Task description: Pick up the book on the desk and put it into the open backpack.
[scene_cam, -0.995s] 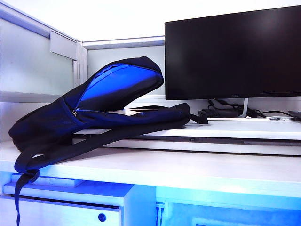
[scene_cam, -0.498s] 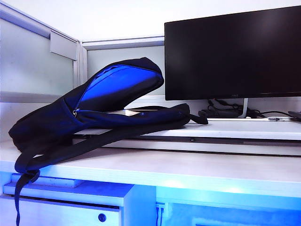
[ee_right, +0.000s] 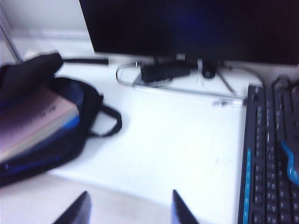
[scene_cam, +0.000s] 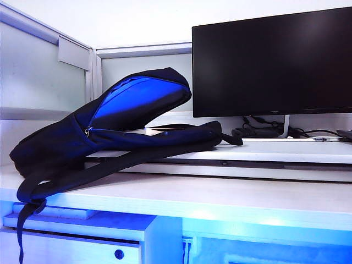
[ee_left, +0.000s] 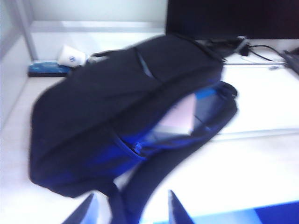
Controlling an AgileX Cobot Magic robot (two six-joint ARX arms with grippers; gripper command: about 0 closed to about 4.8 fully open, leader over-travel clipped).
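Dark, tapered fingertips (ee_left: 86, 212) on each hand

The exterior camera sits low at the desk's (scene_cam: 231, 201) near edge, looking level toward the far partition. Both wrist cameras look down from above the near edge: the left over the backpack (ee_left: 117, 102), the right over the open desk before the monitor (ee_right: 196, 25). All three views share the backpack.

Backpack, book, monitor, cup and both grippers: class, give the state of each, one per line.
backpack: unzipped, lying on desk
book: inside backpack
monitor: screen dark
cup: tipped on its side
left gripper: open, empty
right gripper: open, empty
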